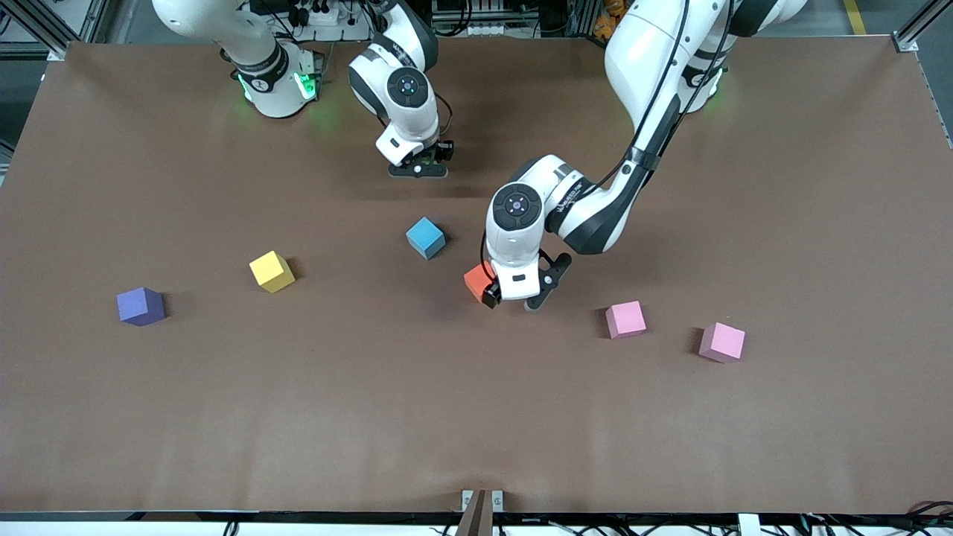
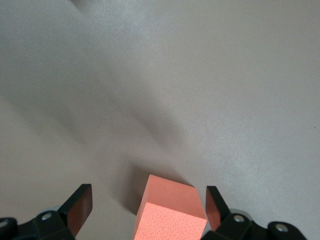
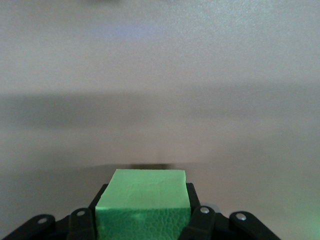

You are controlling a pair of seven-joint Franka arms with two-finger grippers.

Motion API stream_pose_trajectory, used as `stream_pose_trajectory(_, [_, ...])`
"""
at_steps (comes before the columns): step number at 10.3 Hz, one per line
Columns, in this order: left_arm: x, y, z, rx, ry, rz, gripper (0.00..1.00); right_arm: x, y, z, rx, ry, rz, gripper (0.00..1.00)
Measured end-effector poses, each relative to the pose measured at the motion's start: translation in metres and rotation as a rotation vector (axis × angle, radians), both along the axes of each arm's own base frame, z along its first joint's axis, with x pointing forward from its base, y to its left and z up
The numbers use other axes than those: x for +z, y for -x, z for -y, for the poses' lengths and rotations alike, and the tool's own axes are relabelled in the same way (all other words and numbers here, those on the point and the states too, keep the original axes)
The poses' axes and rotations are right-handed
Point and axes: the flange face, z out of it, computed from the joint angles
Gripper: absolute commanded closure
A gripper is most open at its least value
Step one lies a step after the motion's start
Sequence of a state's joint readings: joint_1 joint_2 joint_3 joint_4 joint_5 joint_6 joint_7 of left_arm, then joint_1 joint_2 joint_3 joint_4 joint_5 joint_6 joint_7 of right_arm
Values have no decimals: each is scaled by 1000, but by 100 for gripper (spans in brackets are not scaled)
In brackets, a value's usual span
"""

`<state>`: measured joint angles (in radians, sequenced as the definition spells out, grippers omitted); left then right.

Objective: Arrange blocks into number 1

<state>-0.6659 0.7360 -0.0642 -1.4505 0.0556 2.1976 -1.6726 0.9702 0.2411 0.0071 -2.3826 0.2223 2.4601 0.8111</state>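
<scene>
A: How is the left gripper (image 1: 512, 299) posed?

B: It is held above the bench (image 1: 372, 417) at mid-table, wrist bent downward. The jaws are spread wide and held above the orange block (image 2: 170, 212); in the left wrist view a gap is seen on one side, so nothing is grasped.

A: And the right gripper (image 1: 418, 168)?

B: It is held low over the bench near its own base. In the right wrist view the jaws are clenched on the green block (image 3: 143, 205).

A: What is seen of the surface?

B: A plain brown bench is shown, with metal framing and cables along the robots' edge.

A: How many cubes are counted, nearest first?

B: Two pink cubes (image 1: 625, 319) (image 1: 721, 342), one purple cube (image 1: 141, 306), the orange block, one yellow block (image 1: 272, 271), one blue block (image 1: 426, 237) and the green block farthest: seven in all.
</scene>
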Motion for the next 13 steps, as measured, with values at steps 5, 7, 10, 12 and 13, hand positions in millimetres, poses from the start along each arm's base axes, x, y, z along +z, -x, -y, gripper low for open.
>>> stream_pose_trajectory(5, [-1, 1, 1, -2, 0, -1, 0, -1, -1, 0, -4, 0, 1, 0])
stream_pose_trajectory(7, [-1, 2, 2, -3, 0, -1, 0, 4, -5, -1, -14, -8, 6, 0])
stream_pose_trajectory(10, [2, 6, 9, -8, 15, 7, 0, 41, -40, 20, -53, -33, -2, 0])
stream_pose_trajectory(12, [5, 13, 24, 21, 48, 35, 0, 81, -84, 58, -28, -69, -5, 0])
stream_pose_trajectory(13, [4, 19, 34, 41, 66, 48, 0, 102, -113, 87, -1, -71, -14, 0])
